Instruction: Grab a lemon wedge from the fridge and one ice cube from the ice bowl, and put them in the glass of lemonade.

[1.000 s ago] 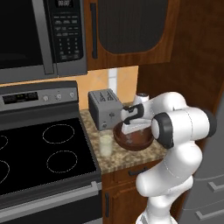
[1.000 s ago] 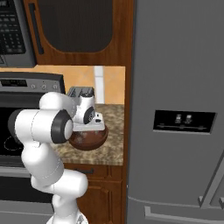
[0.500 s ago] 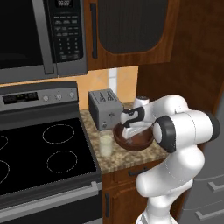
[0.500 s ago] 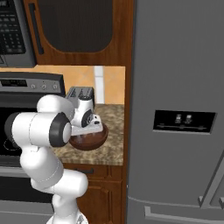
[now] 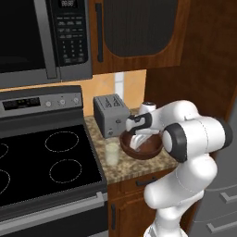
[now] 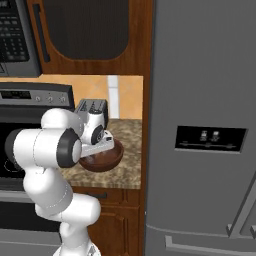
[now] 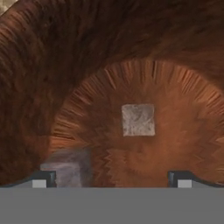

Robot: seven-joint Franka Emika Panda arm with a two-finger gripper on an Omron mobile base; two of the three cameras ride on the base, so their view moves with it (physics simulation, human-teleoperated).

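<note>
My gripper (image 7: 112,177) hangs open inside the ice bowl (image 7: 87,65), a glossy reddish-brown bowl on the speckled counter (image 5: 139,164). One pale ice cube (image 7: 138,119) lies on the bowl's floor, centred ahead of and between my fingertips (image 7: 43,178). A second cube (image 7: 66,167) sits beside the left tip. From the left base view the hand (image 5: 139,132) dips into the ice bowl (image 5: 150,149). The glass of lemonade (image 5: 112,152) stands just left of the bowl. The fridge (image 6: 205,125) is on the right with its doors shut. The lemon wedge is hidden.
A grey toaster (image 5: 110,115) stands behind the glass and bowl, against the wall. The black stovetop (image 5: 46,157) lies to the left, under a microwave (image 5: 41,37). A wooden cabinet side (image 6: 146,100) separates the counter from the fridge.
The hand has sunk slightly lower into the bowl and the elbow has shifted a little. The jaws stayed open.
</note>
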